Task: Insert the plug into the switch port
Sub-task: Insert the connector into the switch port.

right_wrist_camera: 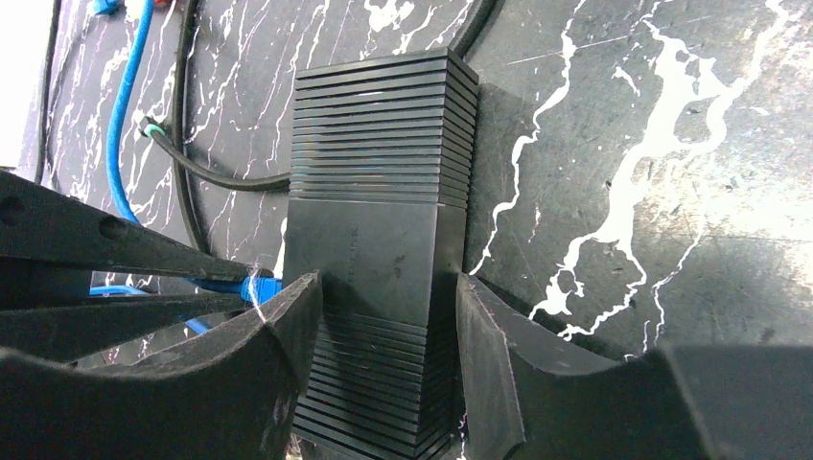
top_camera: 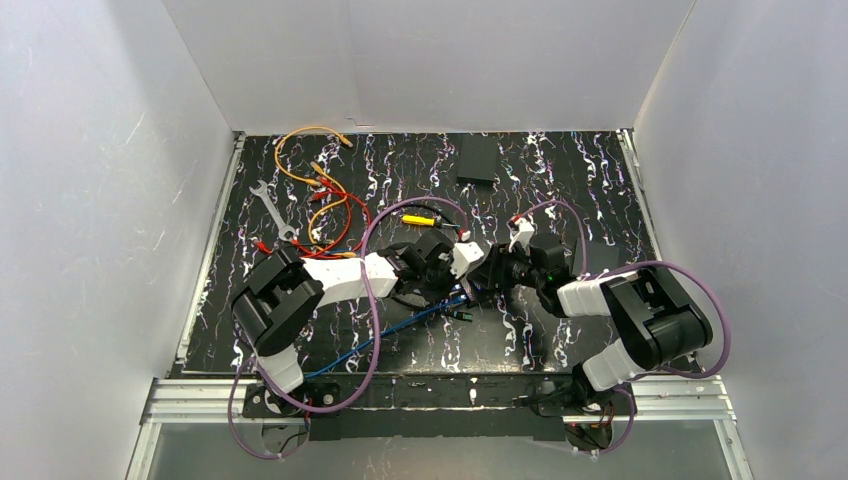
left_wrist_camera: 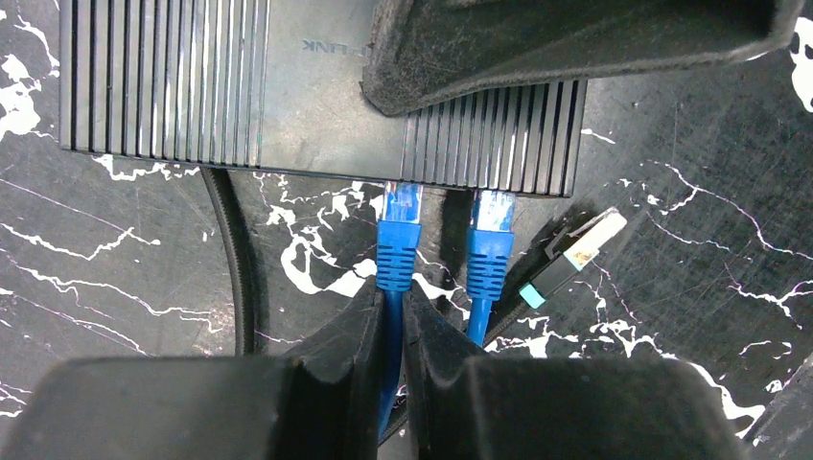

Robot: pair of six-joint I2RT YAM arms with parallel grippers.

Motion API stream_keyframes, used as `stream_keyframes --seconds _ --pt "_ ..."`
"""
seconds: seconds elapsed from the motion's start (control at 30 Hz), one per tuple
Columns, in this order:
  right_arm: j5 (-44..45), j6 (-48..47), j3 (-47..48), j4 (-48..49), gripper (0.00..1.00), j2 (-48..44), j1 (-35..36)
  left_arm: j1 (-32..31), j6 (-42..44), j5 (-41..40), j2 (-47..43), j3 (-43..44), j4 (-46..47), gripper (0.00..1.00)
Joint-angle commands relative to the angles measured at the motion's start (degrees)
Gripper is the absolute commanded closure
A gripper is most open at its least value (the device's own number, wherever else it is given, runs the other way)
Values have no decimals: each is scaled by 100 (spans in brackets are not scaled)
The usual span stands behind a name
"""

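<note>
Left gripper (left_wrist_camera: 403, 321): pinched on thin blue cable (left_wrist_camera: 389, 347) just behind blue-booted plug (left_wrist_camera: 399, 240); plug tip at port edge of black ribbed plastic switch (left_wrist_camera: 288, 86); right gripper (right_wrist_camera: 388, 307): clamped across switch sides

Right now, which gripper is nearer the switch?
Right. The right gripper straddles the switch, with a finger against each side. The left gripper sits just off its port edge, shut on the blue cable behind the plug.
</note>
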Motion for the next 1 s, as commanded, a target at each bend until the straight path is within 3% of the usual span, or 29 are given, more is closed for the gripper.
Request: stream_keyframes --seconds 0.0,0.23,0.7,0.97 --pt "-2081 519 -89 131 40 76 651 -154 -60 -109 -104 648 1742 93" --pt "-1952 561 -133 161 39 41 658 -248 -77 5 74 800 1747 92" --pt "1111 -167 -128 -1996 33 -1610 407 -374 -43 200 -30 267 1885 89" --pt "1778 -170 -100 -2349 25 -1679 390 -399 -314 51 95 119 2032 83"
